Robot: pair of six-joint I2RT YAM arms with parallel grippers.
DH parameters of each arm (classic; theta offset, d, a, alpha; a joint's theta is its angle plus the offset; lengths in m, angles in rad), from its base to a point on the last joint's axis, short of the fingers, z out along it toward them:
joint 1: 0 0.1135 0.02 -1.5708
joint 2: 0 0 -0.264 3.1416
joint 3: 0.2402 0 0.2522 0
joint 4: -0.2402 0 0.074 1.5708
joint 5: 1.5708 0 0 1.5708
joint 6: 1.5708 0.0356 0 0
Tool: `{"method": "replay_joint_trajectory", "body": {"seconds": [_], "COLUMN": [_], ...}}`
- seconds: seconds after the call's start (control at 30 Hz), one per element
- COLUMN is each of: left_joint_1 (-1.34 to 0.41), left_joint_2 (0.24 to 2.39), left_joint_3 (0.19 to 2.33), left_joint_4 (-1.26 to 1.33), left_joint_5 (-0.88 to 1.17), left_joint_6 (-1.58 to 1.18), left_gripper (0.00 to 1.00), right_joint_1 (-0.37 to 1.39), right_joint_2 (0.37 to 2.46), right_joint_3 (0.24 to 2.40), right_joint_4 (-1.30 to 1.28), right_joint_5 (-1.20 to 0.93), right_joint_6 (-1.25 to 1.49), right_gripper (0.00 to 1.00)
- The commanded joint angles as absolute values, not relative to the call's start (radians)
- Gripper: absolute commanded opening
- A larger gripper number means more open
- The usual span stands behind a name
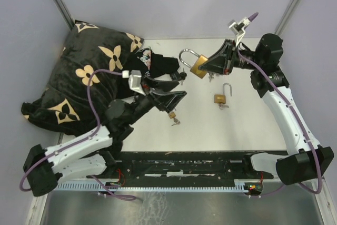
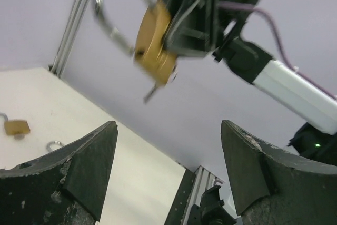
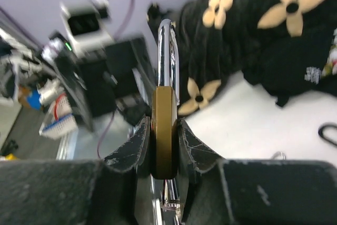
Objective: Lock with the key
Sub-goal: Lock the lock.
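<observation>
Floral bag: a black bag (image 1: 89, 75) with tan flower prints is slumped on the far left of the table (image 1: 247, 130). Its nearest folds lie just behind and to the left of the left jaws.
Left gripper: the left gripper (image 1: 181, 89) is held above the table, pointing toward the right arm. Its fingers (image 2: 89, 167) are spread wide with nothing between them.
Small padlock: a little brass padlock (image 1: 170, 115) lies on the table just beside the left jaws, on the arm-base side. A key (image 1: 176, 122) is touching it.
Black loop: a dark loop (image 1: 182, 76) lies on the table between the two sets of jaws.
Large padlock: the large brass padlock (image 1: 198, 70) is lifted clear of the table. Its body is pinched flat between the right jaws and its steel shackle (image 3: 167, 51) stands out beyond the fingertips. A thin metal piece (image 2: 150, 94) projects from its underside, too blurred to name.
Right gripper: the right gripper (image 1: 206, 66) is clamped tight on the large padlock, facing the left jaws.
Second small padlock: another small padlock (image 1: 221, 98) lies on the table, near and below the right jaws, on the arm-base side.
</observation>
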State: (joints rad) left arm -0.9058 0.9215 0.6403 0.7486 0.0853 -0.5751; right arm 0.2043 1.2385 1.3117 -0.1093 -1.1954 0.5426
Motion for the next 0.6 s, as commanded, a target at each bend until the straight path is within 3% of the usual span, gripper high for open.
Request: {"method": "replay_joint_trajectory", "body": {"seconds": [0.0, 0.27, 0.57], "left_joint_1": [-0.914, -0.918, -0.925], "left_joint_2": [1.084, 1.273, 1.343], "left_joint_3": [0.746, 0.888, 1.018], "left_joint_4": [0.951, 1.203, 1.202], "left_joint_5": [0.037, -0.004, 0.027], "left_joint_6": [-0.659, -0.729, -0.766], "left_gripper": [0.84, 0.86, 0.8], "right_joint_1": [0.201, 0.2, 0.2], "right_joint_2": [1.23, 1.195, 1.187], "right_joint_3": [1.345, 1.314, 1.279], "right_joint_4": [0.603, 0.786, 0.812], "right_joint_5": [-1.075, -0.946, -0.932], "right_joint_6": [1.093, 1.319, 1.338], "right_gripper": [0.02, 0.02, 0.02]}}
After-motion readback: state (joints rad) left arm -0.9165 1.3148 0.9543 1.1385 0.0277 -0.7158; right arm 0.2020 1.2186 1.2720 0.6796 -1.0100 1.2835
